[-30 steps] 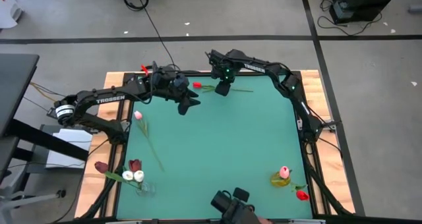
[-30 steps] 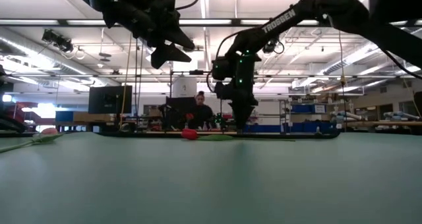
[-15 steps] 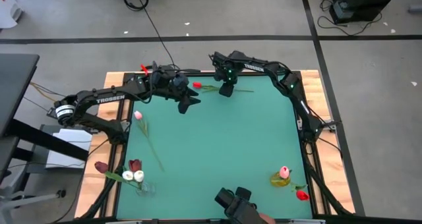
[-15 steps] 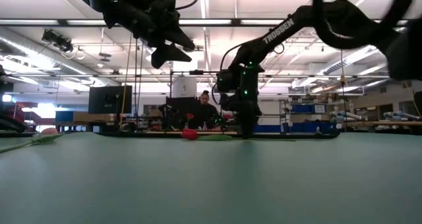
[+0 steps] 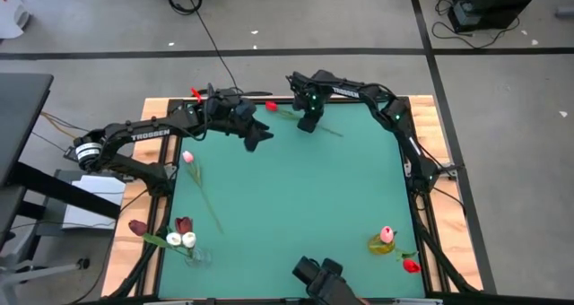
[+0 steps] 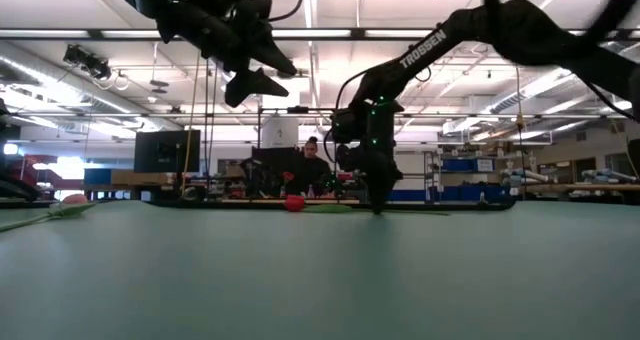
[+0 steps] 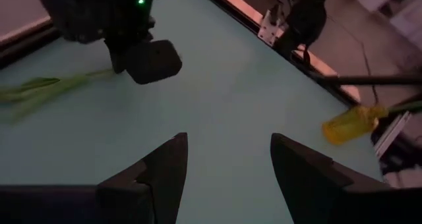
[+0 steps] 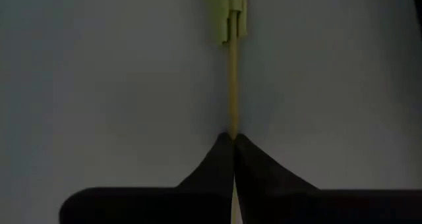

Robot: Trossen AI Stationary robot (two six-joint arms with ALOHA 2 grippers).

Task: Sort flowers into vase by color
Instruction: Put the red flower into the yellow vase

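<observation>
A red tulip (image 5: 271,107) lies near the table's far edge, its green stem (image 5: 334,132) slanting toward the right. My right gripper (image 5: 308,124) stands over the middle of that stem, shut on it. My left gripper (image 5: 258,136) hangs open in the air to its left, touching nothing; it shows high up in the low view (image 6: 255,75). A pink tulip (image 5: 187,157) lies flat at the table's left. A clear vase (image 5: 193,256) at the near left corner holds white and maroon flowers. A yellow vase (image 5: 381,244) near the right corner holds a pink one. My right gripper pinches the red tulip's thin stem (image 8: 232,115) between its two shut fingers (image 8: 254,158), just below the leaves (image 8: 231,6). The fingers come from above, pointing down (image 6: 377,202). The tulip's head (image 6: 293,202) stays low at the table's surface.
A red flower (image 5: 411,265) leans out of the yellow vase and a maroon one (image 5: 137,226) sticks out past the left edge. A dark camera mount (image 5: 318,278) sits at the near edge. The middle of the green mat (image 5: 305,197) is bare. A person shows in the room behind (image 6: 308,165).
My right gripper has shifted slightly toward the table's right. The red tulip has turned about on the mat: its head has swung toward the far edge and its stem's free end toward the near side.
</observation>
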